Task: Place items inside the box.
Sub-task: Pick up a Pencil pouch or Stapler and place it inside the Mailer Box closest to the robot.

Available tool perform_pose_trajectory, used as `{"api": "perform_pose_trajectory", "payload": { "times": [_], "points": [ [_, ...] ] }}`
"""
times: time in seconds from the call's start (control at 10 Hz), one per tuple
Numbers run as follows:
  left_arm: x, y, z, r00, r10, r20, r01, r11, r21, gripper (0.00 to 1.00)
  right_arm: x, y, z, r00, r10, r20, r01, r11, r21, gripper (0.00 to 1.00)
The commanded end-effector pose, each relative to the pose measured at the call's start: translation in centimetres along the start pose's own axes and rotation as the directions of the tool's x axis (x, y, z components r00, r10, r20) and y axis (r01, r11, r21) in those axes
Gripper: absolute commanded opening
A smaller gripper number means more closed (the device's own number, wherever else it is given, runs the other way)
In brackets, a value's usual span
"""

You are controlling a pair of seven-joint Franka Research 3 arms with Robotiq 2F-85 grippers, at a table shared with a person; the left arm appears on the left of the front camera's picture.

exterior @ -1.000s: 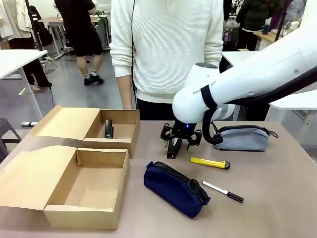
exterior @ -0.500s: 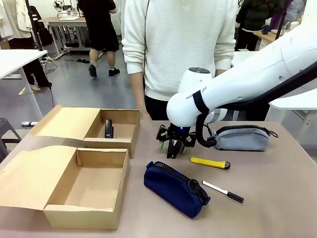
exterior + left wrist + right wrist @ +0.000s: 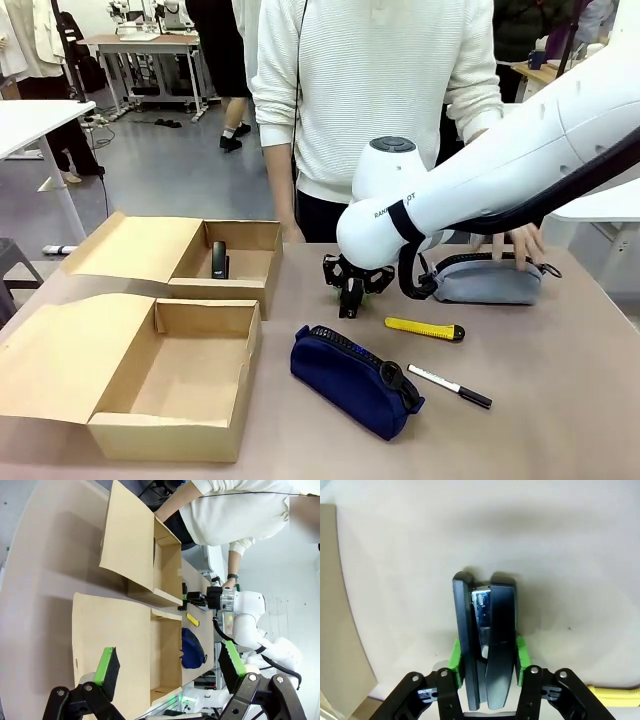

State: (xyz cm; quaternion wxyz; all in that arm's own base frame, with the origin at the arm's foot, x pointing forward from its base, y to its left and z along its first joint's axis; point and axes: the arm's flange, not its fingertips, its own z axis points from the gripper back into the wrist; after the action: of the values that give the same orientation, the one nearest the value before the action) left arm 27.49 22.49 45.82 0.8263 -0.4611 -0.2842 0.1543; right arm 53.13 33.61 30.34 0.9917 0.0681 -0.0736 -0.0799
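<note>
Just right of the small far box (image 3: 215, 292), the right gripper (image 3: 350, 292) has gone from wide open to fully closed within the last second. Its green pads (image 3: 454, 656) now pinch a black stapler (image 3: 486, 640). The pickup looks made; the carry to the big box (image 3: 165, 440), near left, remains. The left gripper (image 3: 169, 666) gapes wide, holding nothing. From the front the wrist hides most of the stapler, so I cannot tell whether it has left the table (image 3: 560, 400).

My right tool (image 3: 487, 655) hides the rear end of the black stapler (image 3: 492, 615); the yellow utility knife (image 3: 616, 694) is cut off at the wrist view's bottom-right corner.
</note>
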Motion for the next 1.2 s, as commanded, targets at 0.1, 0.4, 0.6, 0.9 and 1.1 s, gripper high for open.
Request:
{"api": "perform_pose_trajectory", "payload": {
  "times": [0.1,0.4,0.6,0.9,1.1],
  "points": [
    [0.0,0.1,-0.1,1.000,-0.018,0.010,0.018,1.000,-0.018,1.00,-0.4,0.2,-1.1,0.999,-0.031,0.033,0.031,0.999,-0.023,0.00],
    [0.0,0.1,-0.1,1.000,-0.018,0.010,0.018,1.000,-0.018,1.00,-0.6,0.3,-0.9,0.999,-0.020,0.025,0.021,1.000,-0.017,0.00],
    [0.0,0.1,-0.1,1.000,-0.018,0.010,0.018,1.000,-0.018,1.00,-1.8,0.3,1.4,0.988,0.143,-0.061,-0.140,0.989,0.048,0.00],
    [0.0,0.1,-0.1,1.000,-0.018,0.010,0.018,1.000,-0.018,1.00,-5.0,0.2,4.7,0.966,0.251,-0.063,-0.251,0.968,-0.003,0.00],
    [0.0,0.1,-0.1,1.000,-0.018,0.010,0.018,1.000,-0.018,1.00,-5.5,-0.1,4.4,0.962,0.262,-0.083,-0.264,0.964,-0.015,0.00]
  ]
}}
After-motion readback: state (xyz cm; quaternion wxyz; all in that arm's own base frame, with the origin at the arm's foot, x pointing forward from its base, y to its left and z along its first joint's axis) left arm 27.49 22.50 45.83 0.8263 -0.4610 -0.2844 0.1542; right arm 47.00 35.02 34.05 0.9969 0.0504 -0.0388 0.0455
